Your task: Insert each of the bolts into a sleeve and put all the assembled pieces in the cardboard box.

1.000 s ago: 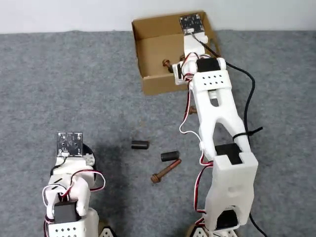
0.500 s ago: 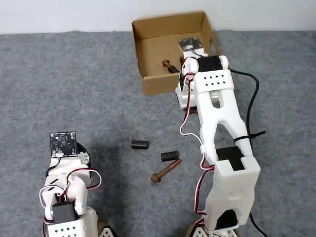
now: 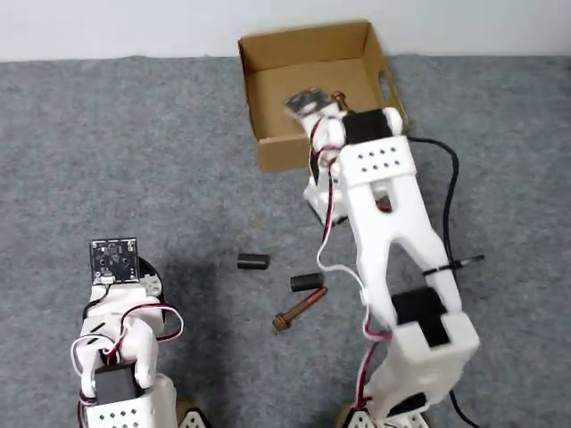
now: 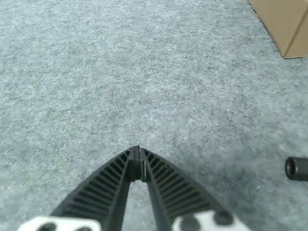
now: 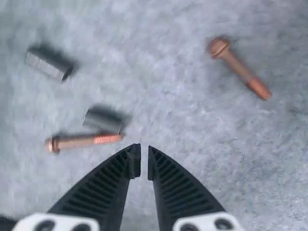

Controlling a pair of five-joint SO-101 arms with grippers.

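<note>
The cardboard box (image 3: 268,85) stands at the table's far edge, and a copper bolt head (image 3: 337,96) shows inside it beside the right arm's wrist. Two dark sleeves (image 3: 253,261) (image 3: 307,282) and a copper bolt (image 3: 300,309) lie mid-table. My right gripper (image 5: 143,161) hangs above the carpet, open by a narrow gap and holding nothing. Past it lie a sleeve (image 5: 102,120), the bolt (image 5: 82,141), another sleeve (image 5: 48,65) and a second bolt (image 5: 239,67). My left gripper (image 4: 139,151) is shut and empty over bare carpet, with one sleeve (image 4: 297,169) off to its side.
Grey carpet covers the table, and a white wall runs behind the box. A corner of the box (image 4: 284,24) shows far ahead of the left gripper. The right arm's white links and wires (image 3: 393,232) span the table's right half.
The right arm has drawn back out of the box and turned, so its wrist now looks down on the loose parts. The left arm shifted slightly, then stayed still.
</note>
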